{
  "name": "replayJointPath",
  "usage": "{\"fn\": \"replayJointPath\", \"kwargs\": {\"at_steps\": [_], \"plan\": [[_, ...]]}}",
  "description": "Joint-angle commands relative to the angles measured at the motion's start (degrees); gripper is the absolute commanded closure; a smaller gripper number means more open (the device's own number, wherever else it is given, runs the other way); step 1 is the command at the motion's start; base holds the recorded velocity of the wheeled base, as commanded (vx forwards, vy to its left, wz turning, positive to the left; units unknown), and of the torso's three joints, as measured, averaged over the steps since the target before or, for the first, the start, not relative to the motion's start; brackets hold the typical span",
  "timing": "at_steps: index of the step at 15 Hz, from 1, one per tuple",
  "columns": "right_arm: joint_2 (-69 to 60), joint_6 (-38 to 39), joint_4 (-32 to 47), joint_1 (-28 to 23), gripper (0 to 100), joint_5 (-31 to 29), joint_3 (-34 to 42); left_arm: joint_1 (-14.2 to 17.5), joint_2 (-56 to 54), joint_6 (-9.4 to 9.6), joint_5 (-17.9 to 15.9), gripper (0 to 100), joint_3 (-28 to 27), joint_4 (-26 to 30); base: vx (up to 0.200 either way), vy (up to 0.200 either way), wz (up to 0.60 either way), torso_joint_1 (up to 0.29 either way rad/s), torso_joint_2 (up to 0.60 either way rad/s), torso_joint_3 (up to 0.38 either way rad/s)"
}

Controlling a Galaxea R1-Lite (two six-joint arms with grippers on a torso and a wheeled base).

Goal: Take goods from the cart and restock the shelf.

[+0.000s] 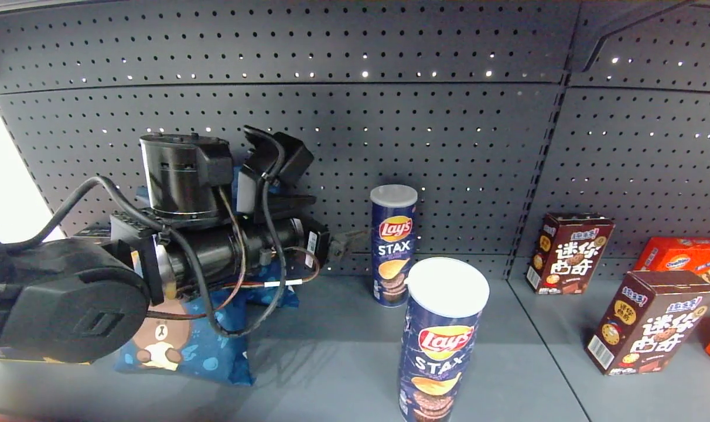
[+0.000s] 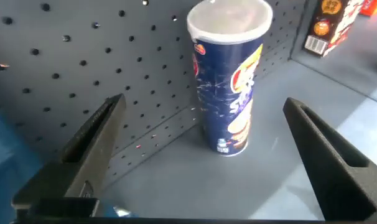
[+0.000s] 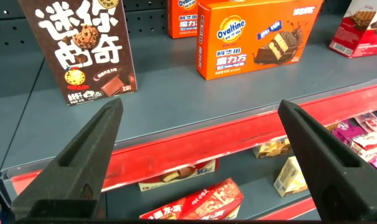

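Hands spread empty: left hand facing blue chip can, right hand facing brown biscuit box.

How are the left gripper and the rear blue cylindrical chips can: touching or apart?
Apart. Left wrist view: the blue cylindrical chips can stands clear beyond both open fingers.

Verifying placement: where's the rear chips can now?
Head view, centre: the rear can stands upright at the back of the shelf by the pegboard, just right of the open left gripper and behind the front can.
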Motion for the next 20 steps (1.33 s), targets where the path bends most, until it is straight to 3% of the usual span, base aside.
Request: {"fn": "replayJointPath", "kwargs": {"at_steps": [1, 4, 5, 6, 8, 9, 20], "plan": [[0.09, -0.02, -0.02, 0.01, 0, 0.0, 0.02, -0.09, -1.75, 3.18, 5.65, 0, 0.5, 2.72, 0.0, 0.0, 0.0, 0.0, 0.0, 0.0], [0.09, -0.11, -0.02, 0.01, 0, 0.0, 0.02, 0.17, -1.57, 3.89, 7.24, 0, 0.59, 4.21, 0.0, 0.0, 0.0, 0.0, 0.0, 0.0], [0.09, -0.19, -0.02, 0.01, 0, 0.0, 0.02, 0.35, -1.49, 5.21, 7.24, 0, 0.59, 4.48, 0.0, 0.0, 0.0, 0.0, 0.0, 0.0], [0.09, -0.19, -0.02, 0.01, 0, 0.0, 0.02, 2.11, -0.34, 10.83, 7.24, 0, -0.11, 4.48, 0.0, 0.0, 0.0, 0.0, 0.0, 0.0], [0.09, -0.28, -0.02, 0.01, 0, 0.08, 0.02, 3.42, 2.03, 15.4, 7.15, 0, -1.96, 4.48, 0.0, 0.0, 0.0, 0.0, 0.0, 0.0], [0.09, -0.28, -0.02, 0.01, 0, 0.0, -0.06, 3.51, 3.08, 16.1, 7.06, 0, -2.66, 4.48, 0.0, 0.0, 0.0, 0.0, 0.0, 0.0], [0.09, -0.19, 0.07, 0.01, 0, 0.0, -0.06, 2.11, 13.1, 16.28, 7.32, 0, -8.99, 2.46, 0.0, 0.0, 0.0, 0.0, 0.0, 0.0]]}}
